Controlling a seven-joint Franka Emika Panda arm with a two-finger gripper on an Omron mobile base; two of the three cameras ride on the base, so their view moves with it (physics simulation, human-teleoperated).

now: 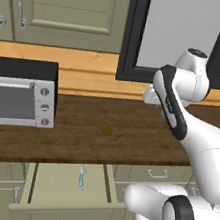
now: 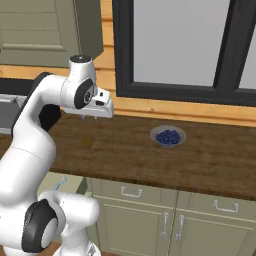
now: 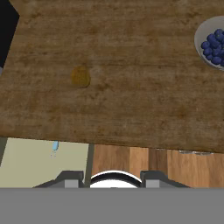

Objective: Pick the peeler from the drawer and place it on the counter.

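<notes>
The drawer [image 1: 68,189] stands pulled out below the bench's front edge, and the peeler [image 1: 81,176] lies on its floor near the back, close under that edge, its long axis running front to back. On the bench [image 1: 128,135], a small round brown spot [image 1: 107,129] sits about midway between front and back edges. The tool [image 2: 89,118] hangs above the bench, nearer the front than the spot, pointing down and apart from the surface; its fingers hold nothing, and how far they are parted cannot be told. To the right, a grey bowl of blueberries [image 2: 168,136] sits towards the back edge. At the bench's left end stands a toaster oven [image 1: 18,94]. A dark-framed window [image 2: 185,45] rises behind.
</notes>
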